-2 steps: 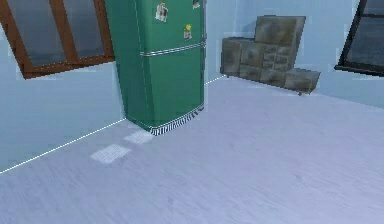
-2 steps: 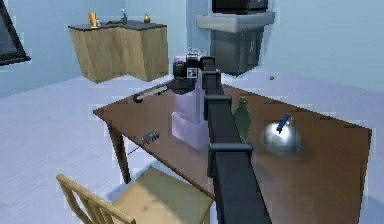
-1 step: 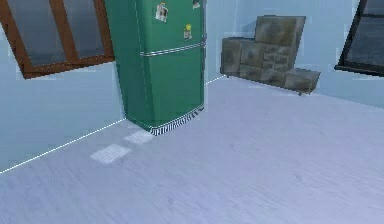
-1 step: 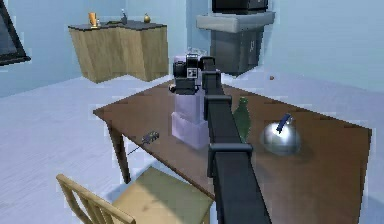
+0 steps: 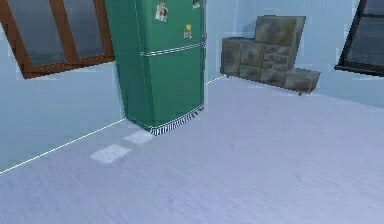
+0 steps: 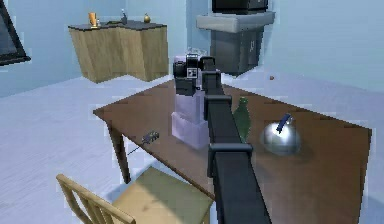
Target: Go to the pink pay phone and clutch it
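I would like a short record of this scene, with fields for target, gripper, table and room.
target: pale pink boxy phone on the brown wooden table
gripper: dark gripper seen at the phone's upper part; cannot tell whether it holds anything
table: also a green glass bottle and a silver round object
room: green fridge and grey stone-like cabinet ahead

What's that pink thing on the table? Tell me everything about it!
The pink thing is a pale pink, boxy block, wider at the bottom, narrower above, smooth like plastic. It stands upright on the brown wooden table. The dark arm hides its right side, and the gripper shows just above it, so its top is hard to make out. A green bottle stands apart at its right. Whether the gripper touches it cannot be told.
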Robot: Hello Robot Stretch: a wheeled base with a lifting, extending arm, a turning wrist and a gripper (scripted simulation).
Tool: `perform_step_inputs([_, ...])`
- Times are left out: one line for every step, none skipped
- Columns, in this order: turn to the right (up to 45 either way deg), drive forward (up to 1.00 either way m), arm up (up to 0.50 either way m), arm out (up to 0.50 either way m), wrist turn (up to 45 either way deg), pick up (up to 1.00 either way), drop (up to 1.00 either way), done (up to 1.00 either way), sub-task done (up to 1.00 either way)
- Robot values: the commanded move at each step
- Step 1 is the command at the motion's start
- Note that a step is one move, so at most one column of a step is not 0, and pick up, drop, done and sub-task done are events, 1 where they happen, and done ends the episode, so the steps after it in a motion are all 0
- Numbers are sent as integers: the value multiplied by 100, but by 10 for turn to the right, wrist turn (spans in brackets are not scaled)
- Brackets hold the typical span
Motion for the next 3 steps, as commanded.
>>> perform_step_inputs([0, 0, 0, 0, 0, 100, 0, 0, 0])
perform_step_inputs([0, 0, 4, 0, 0, 0, 0, 0, 0])
perform_step_inputs([0, 0, 0, 0, 0, 0, 0, 100, 0])
